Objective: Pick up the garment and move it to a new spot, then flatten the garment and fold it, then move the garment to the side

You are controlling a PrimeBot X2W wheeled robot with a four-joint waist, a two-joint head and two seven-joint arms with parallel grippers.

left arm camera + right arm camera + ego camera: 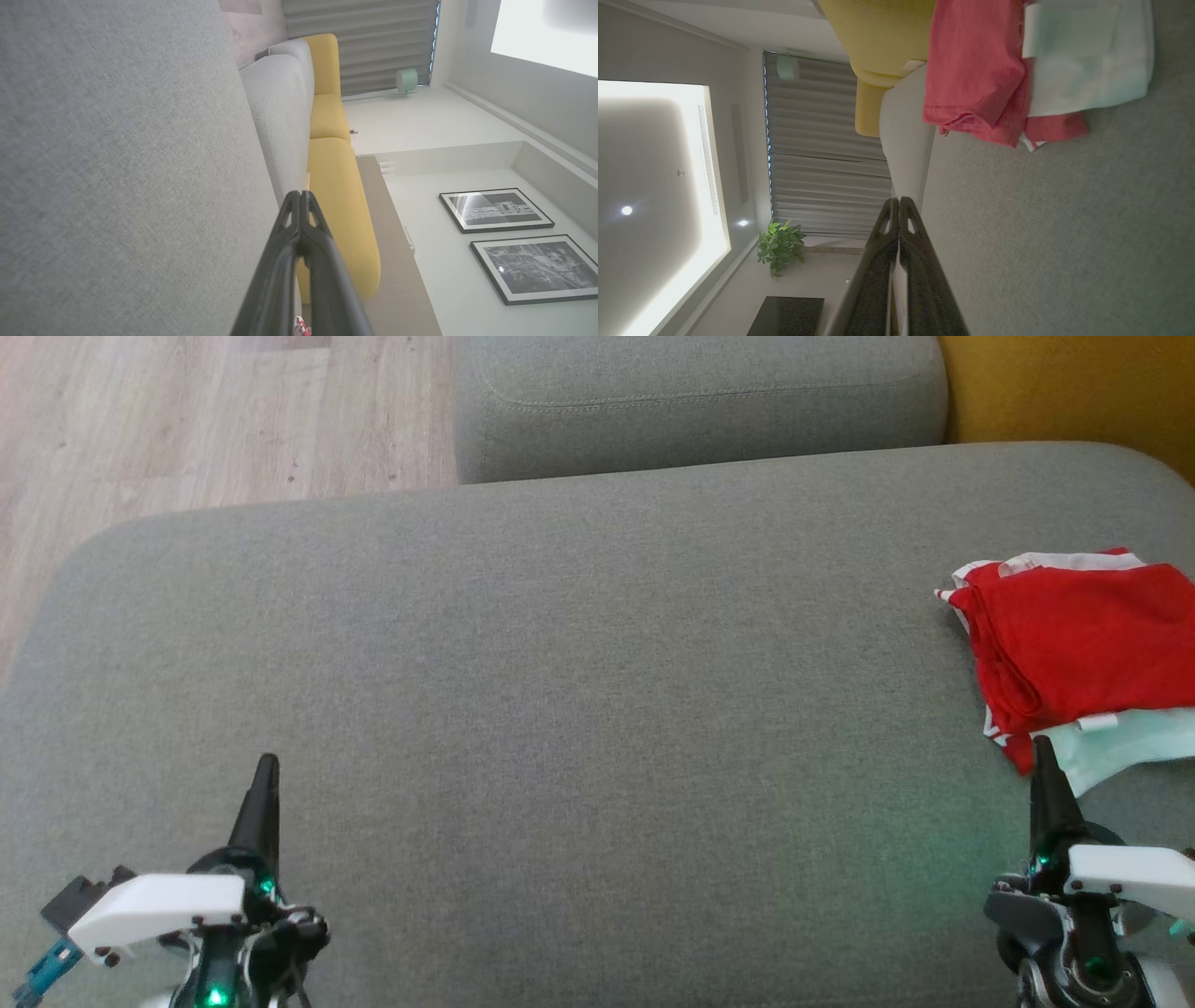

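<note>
A red garment (1083,639) with white trim lies folded at the right edge of the grey sofa seat (579,709); the right wrist view shows this red garment (976,70) too. A pale mint cloth (1130,747) lies against its near side, also seen as the mint cloth (1087,56) in the right wrist view. My right gripper (1044,747) is shut and empty, its tip just in front of the mint cloth. My left gripper (268,765) is shut and empty over the bare seat at the lower left. Both grippers' closed fingertips show in their wrist views, left gripper (300,195), right gripper (896,201).
A grey cushion (700,401) sits behind the seat, with a yellow cushion (1074,392) at the back right. Wooden floor (187,420) lies beyond the seat's left and far edges. Framed pictures (495,210) hang on the wall.
</note>
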